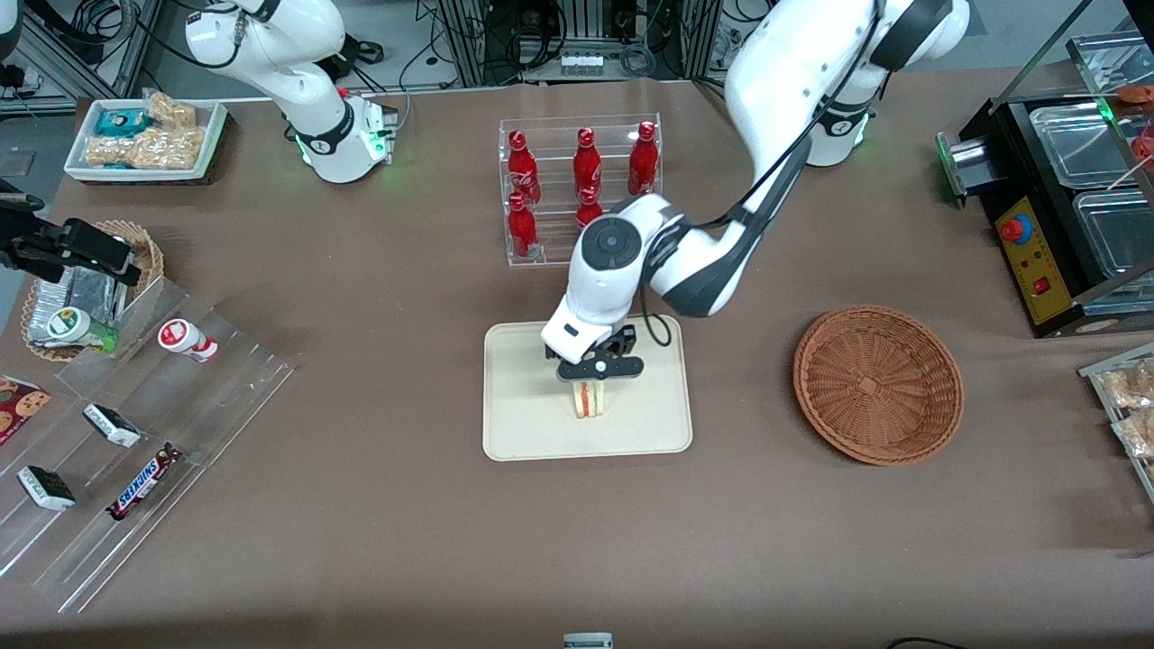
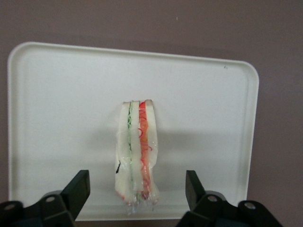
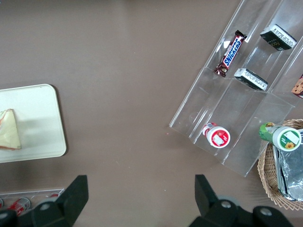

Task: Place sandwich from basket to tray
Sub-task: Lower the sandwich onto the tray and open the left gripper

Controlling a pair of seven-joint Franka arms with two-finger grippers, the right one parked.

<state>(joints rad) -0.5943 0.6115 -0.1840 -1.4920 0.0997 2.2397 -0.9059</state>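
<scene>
Gripper (image 1: 599, 371) spread above sandwich (image 1: 589, 399) on tray (image 1: 523, 397)

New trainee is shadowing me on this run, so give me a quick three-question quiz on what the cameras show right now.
1. True or false: the sandwich stands on the tray.
2. The gripper's fingers are: A) shut on the sandwich, B) open on either side of it, C) over the basket.
3. Fill in: the basket, toward the working arm's end of the table, now holds ____.

Key: 1 true; 2 B; 3 nothing.
</scene>
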